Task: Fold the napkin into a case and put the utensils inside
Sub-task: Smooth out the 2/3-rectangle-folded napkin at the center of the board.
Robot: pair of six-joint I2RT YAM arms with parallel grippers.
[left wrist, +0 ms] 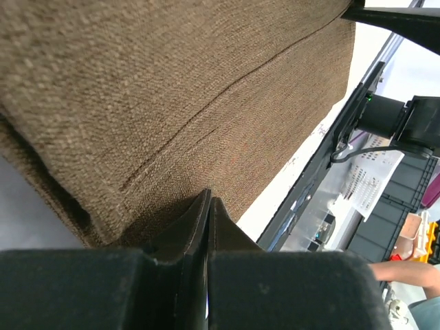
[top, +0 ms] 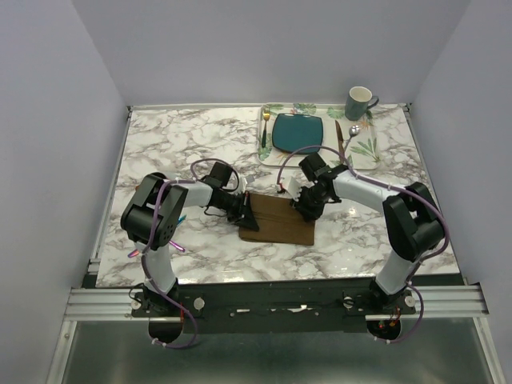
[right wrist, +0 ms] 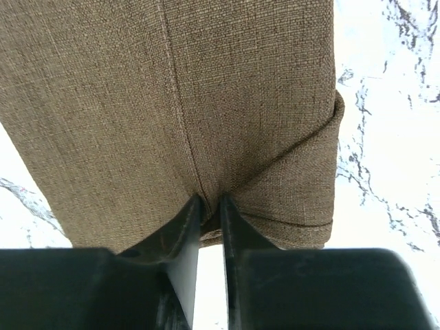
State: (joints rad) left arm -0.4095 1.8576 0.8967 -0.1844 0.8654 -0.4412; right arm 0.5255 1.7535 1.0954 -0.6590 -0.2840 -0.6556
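- Step in hand: folding, not loading (the cloth already looks doubled, with a layered edge in the right wrist view)
- Your left gripper [left wrist: 208, 200] has its jaws all but together, tips nipped on the near border of the napkin [top: 278, 222]; I read it as a pinch on cloth
- Your right gripper [right wrist: 210, 201] shows a thin slit between its jaws with brown weave in it, so it looks clamped on the opposite border
- The napkin lies stretched between your two grippers, flat on the marble table [top: 184, 144], running out ahead of each set of fingertips
- A crease or seam line runs away from the right tips, and a turned-over flap sits just to their right
- The utensils [top: 350, 134] are well beyond your right gripper, on the placemat [top: 370, 148] (a fork left of the plate, a knife and a spoon right of it); none are in the cloth yet
- Next move, my guess: open the left gripper and move it to the napkin's back left corner while the right stays put
- Folding calls for matched height and pace on both sides, or the fold skews
- Leave the napkin only once the layers lie flat, then go for the cutlery
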